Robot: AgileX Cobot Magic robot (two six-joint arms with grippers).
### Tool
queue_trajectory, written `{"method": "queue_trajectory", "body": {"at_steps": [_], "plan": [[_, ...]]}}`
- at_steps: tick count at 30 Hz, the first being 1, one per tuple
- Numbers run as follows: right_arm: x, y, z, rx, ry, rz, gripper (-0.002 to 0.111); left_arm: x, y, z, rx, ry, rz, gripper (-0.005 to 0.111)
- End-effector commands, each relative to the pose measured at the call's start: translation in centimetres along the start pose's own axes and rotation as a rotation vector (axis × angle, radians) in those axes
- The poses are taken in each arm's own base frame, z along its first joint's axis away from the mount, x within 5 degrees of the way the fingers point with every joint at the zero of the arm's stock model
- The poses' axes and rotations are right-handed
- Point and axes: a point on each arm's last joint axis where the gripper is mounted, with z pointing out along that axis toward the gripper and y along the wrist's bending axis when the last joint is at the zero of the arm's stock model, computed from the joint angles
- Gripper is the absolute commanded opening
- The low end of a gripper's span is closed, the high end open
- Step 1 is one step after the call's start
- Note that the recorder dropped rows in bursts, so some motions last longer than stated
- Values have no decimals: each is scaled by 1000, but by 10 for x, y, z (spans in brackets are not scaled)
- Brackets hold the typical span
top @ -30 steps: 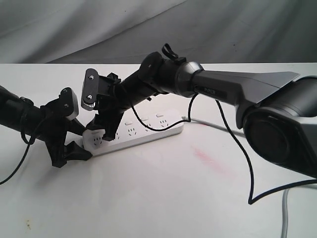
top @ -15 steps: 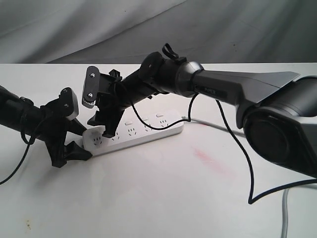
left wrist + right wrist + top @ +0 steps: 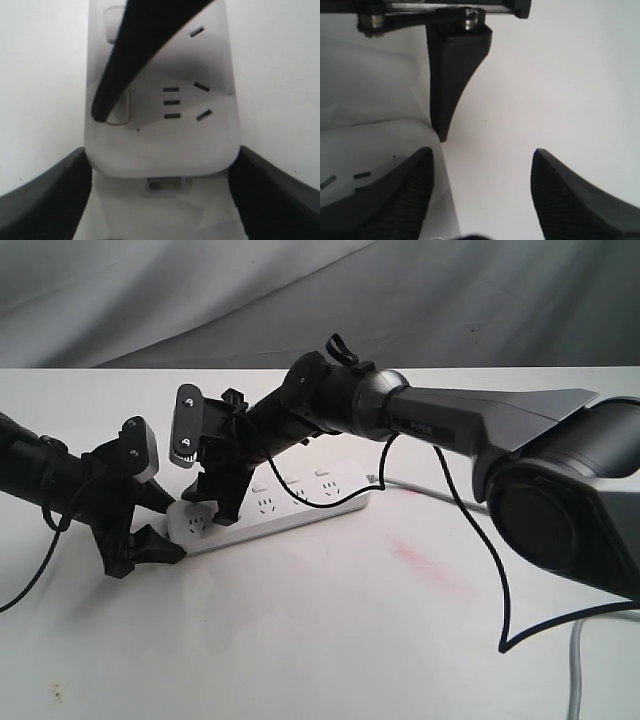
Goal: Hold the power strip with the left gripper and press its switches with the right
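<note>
On white table (image 3: 300,640) — power strip (image 3: 340,503), grey backdrop (image 3: 200,290)

White table (image 3: 300,640) carries power strip (image 3: 265,512), grey cord (image 3: 410,487); faint pink smear (image 3: 425,560), perhaps stain.

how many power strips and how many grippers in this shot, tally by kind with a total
power strip: 1
grippers: 2 (left gripper clamped on the strip's end, right gripper open over it)
total: 3
</note>
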Motion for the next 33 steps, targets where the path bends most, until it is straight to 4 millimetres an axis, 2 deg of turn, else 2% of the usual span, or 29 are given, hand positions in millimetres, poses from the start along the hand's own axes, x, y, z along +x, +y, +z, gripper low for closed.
{"method": "queue_trajectory", "body": {"at_steps": [1,7,16,30,33], "plan": [[0,3,1,-28,6,-24,54,0,1,0,-9,17,24,60],[8,9,6,-79,44,-61,54,0,1,0,-9,17,24,60],[8,8,6,-64,43,-60,54,0,1,0,-9,17,24,60],[17,21,21,-121,58,-23,54,0,1,0,-9,17,24,60],[25,26,23,-140,85,-23,54,0,1,0,-9,17,24,60]]}}
